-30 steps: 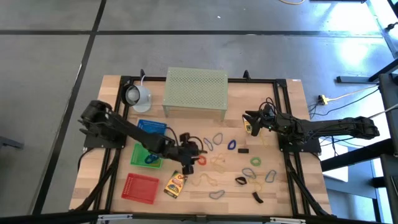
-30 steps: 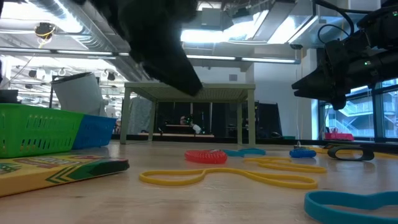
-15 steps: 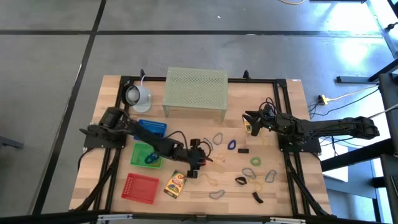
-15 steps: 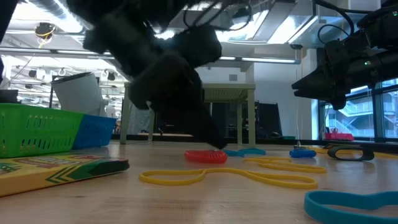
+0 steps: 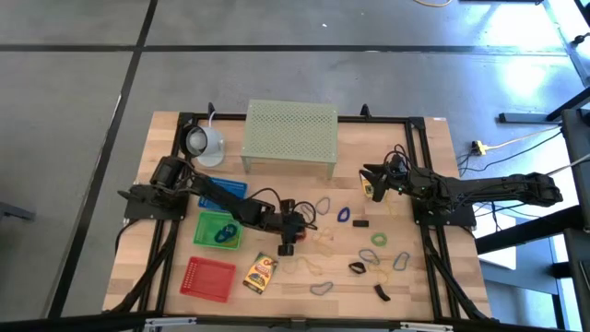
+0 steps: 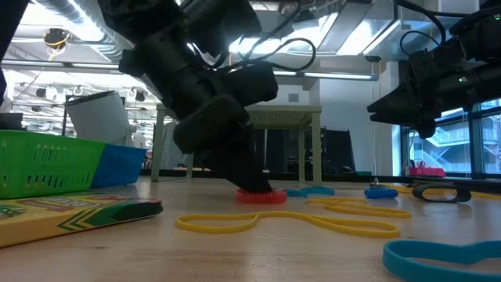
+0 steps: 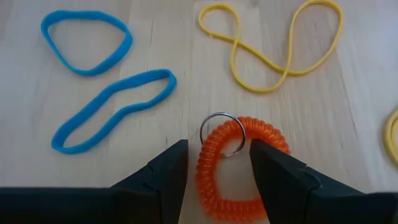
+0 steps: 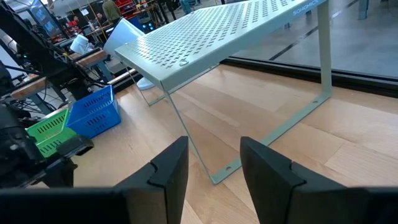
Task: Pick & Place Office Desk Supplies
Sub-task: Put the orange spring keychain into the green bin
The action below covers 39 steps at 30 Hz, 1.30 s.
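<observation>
My left gripper [image 7: 217, 180] is open and low over the table's middle [image 5: 297, 235], slanting down onto an orange-red coiled loop [image 7: 239, 165] with a metal ring [image 7: 222, 134]. One side of the coil lies between the fingers. Blue loops [image 7: 115, 109], a yellow loop [image 7: 273, 43], more loops [image 5: 379, 239], black clips [image 5: 358, 268] and a yellow box [image 5: 261, 273] lie flat on the wood. My right gripper [image 8: 214, 180] waits open at the right [image 5: 369, 184] with nothing between its fingers. My left gripper comes slanting down from the table's left, with the coil's one arc [image 7: 208, 162] between its fingers and one fingertip [image 7: 273, 174] over the coil's middle. The coil lies flat on the table. Whether the fingers touch it, I cannot tell.
Green [image 5: 218, 230], blue [image 5: 224, 189] and red [image 5: 210, 278] baskets stand on the left. A pale green mesh stand [image 5: 289, 136] and a white round lamp-like object [image 5: 203, 143] are at the far side. Black frame rails [image 5: 419, 184] run along both sides.
My left gripper has come down almost straight onto the orange-red coil. The coil and the other supplies have stayed where they were.
</observation>
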Motion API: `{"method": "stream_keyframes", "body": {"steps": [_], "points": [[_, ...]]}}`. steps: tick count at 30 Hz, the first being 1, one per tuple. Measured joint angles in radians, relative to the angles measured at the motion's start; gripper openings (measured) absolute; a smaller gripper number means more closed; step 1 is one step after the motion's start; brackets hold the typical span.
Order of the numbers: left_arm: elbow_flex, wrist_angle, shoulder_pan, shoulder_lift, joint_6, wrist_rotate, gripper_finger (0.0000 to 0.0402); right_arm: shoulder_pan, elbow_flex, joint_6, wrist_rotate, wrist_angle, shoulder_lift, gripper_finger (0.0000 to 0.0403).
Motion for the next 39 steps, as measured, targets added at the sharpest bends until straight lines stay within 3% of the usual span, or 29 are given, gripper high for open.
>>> {"method": "stream_keyframes", "body": {"steps": [8,20,26,32,39], "points": [[-0.001,-0.016,0.014,0.000,-0.049,0.028,0.0162,0.000,0.000,0.000,0.000,0.000,0.000,0.0146],[-0.005,0.012,0.018,-0.002,-0.007,-0.015,0.0038,0.000,0.000,0.000,0.000,0.000,0.000,0.0146],[-0.010,0.046,0.020,-0.042,0.007,-0.045,0.0016,0.000,0.000,0.000,0.000,0.000,0.000,0.0146],[-0.008,0.102,0.003,-0.128,0.036,-0.176,0.0022,0.000,0.000,0.000,0.000,0.000,0.000,0.0146],[-0.006,0.303,-0.036,-0.236,0.140,-0.365,0.0021,0.000,0.000,0.000,0.000,0.000,0.000,0.0146]]}}
